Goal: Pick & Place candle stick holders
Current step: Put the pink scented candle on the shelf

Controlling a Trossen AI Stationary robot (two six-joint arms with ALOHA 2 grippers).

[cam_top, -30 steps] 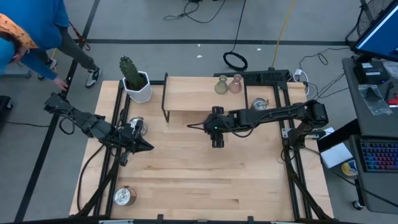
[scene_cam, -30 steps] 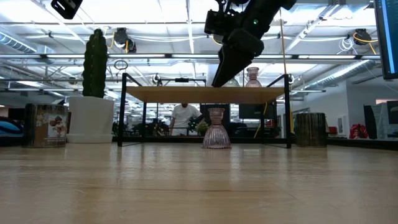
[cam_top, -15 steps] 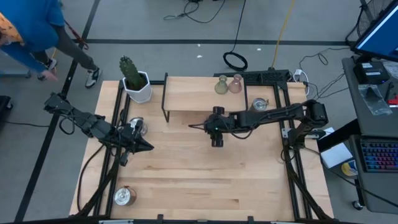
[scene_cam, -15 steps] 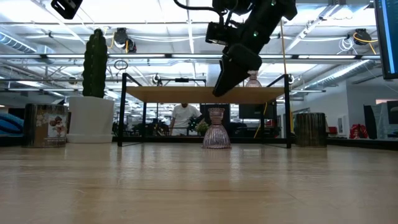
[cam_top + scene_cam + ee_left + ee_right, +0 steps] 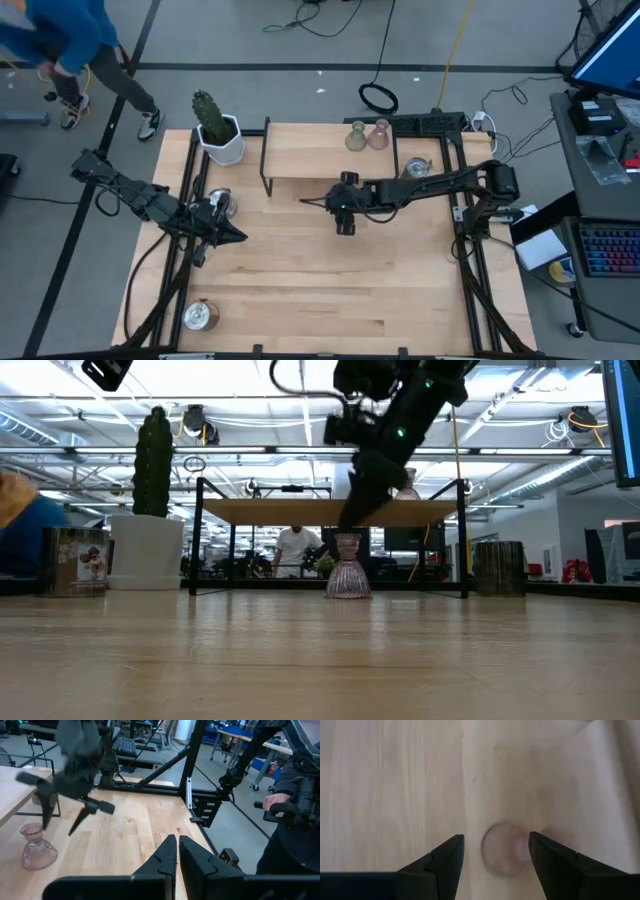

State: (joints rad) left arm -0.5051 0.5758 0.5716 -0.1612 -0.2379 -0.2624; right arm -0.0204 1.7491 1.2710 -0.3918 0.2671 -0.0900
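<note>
Pink candle stick holder (image 5: 348, 566) stands upright on the table (image 5: 330, 290) near the front edge of the raised shelf (image 5: 310, 160). Right gripper (image 5: 496, 851) hangs directly above it, jaws partly open with the holder's rim between them, nothing gripped. Left gripper (image 5: 176, 851) sits by the left table edge, jaws pressed together. Near half of the table is bare wood.

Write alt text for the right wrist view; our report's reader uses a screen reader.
The right gripper, fingers open, points down at a slant toward a pale pink candle stick holder seen blurred from above, which sits between the two dark fingers. Around it is only the light wooden table.
</note>
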